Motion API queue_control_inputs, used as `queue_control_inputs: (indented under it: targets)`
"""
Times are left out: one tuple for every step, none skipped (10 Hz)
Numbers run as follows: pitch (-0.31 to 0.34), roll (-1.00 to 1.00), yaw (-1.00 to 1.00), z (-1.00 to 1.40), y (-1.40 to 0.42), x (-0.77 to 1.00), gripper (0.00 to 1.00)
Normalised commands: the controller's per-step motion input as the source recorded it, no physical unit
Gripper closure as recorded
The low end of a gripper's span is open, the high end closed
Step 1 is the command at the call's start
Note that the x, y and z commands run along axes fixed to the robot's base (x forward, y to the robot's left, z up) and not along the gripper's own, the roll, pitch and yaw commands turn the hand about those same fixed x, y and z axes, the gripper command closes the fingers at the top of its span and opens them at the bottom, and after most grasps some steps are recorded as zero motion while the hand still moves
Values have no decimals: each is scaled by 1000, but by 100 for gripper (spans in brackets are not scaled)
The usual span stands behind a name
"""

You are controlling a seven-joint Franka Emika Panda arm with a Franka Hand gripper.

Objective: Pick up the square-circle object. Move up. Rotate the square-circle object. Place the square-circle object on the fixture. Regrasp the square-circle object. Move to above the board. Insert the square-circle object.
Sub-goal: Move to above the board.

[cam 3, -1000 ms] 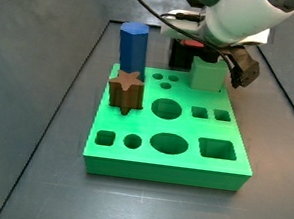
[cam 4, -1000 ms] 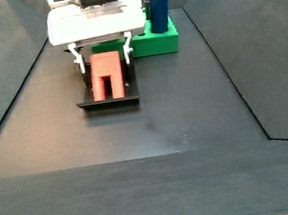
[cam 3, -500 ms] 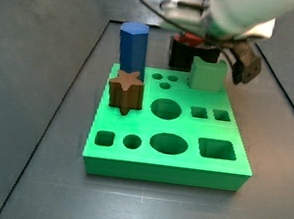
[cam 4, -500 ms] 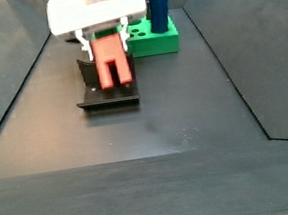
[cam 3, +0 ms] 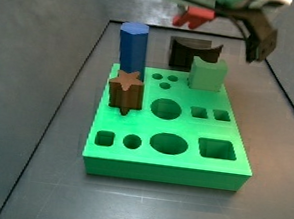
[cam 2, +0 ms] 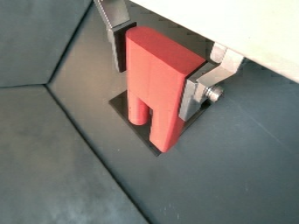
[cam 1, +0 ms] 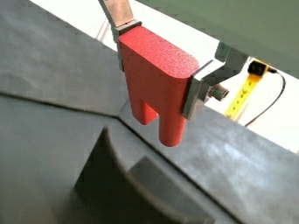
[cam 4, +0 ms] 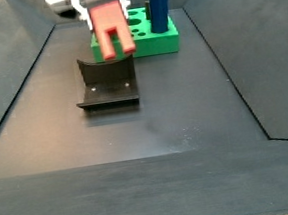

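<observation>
Claw (cam 2: 163,74) clamped on the square-circle object (cam 2: 158,83), held up clear of the fixture (cam 4: 108,86). Looks rigid, light, slick; I'd keep pads on the blocky end's flat faces.

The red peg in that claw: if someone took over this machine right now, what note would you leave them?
Claw: shut on the red peg, raised above the fixture, clear of it.
Fixture: on the floor in front of the board, now bare.
Board: blue prism, brown star peg and green block stand in it; the other holes look free.
Done: peg gripped and lifted off the fixture.
Left: carry it over the board and insert it in its matching hole.
</observation>
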Motion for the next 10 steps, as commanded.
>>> queue_control_inputs:
  targets:
    - [-67, -8, 122, 1000, -174, -94, 100]
    - [-76, -10, 87, 1000, -168, -92, 100]
    - [-77, -13, 43, 1000, -158, -92, 100]
    - [-72, -17, 12, 1000, -150, -92, 100]
    - [-61, -26, -12, 1000, -141, -90, 100]
    - [-42, -35, -31, 1000, -131, -91, 100]
    - [-19, -45, -40, 1000, -120, -91, 100]
    - [2, -49, -43, 1000, -112, -92, 100]
    - [25, -52, -37, 1000, -98, -90, 100]
    - [38, -54, -34, 1000, -92, -90, 100]
